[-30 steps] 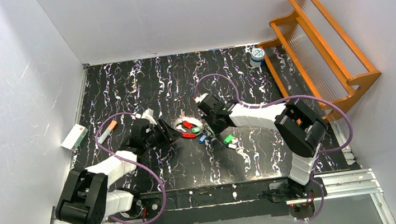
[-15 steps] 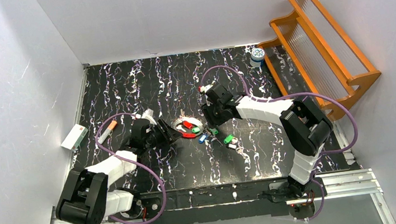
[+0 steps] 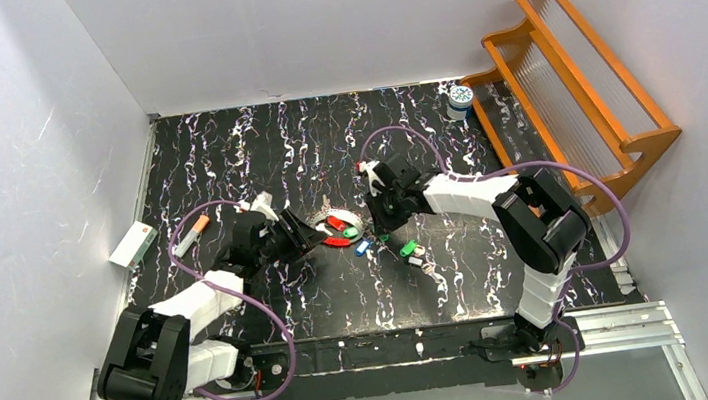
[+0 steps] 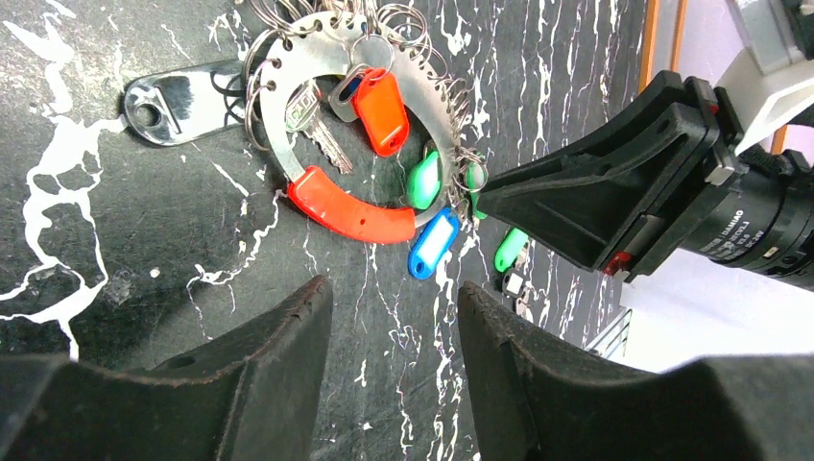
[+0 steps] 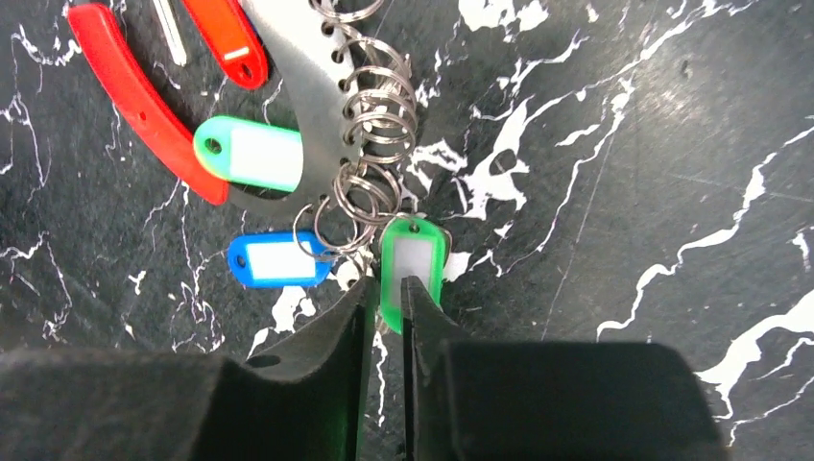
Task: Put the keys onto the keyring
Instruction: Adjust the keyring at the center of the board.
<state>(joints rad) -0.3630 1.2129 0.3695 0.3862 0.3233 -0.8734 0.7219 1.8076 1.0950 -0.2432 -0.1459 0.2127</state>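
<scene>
Green-tagged key (image 5: 411, 259) lies at lower centre of the right wrist view, just beside the keyring (image 5: 298, 77) in the upper left.
It looks light, stiff and slick, best pinched by the head's edges. Right gripper (image 5: 386, 322) jaws stand nearly closed over it, grip uncertain; left gripper (image 4: 389, 365) is half open and empty.

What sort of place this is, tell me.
Probably a robot lab test cell: plain white walls box in a black marbled table, with left arm and right arm bolted at its near edge.
</scene>
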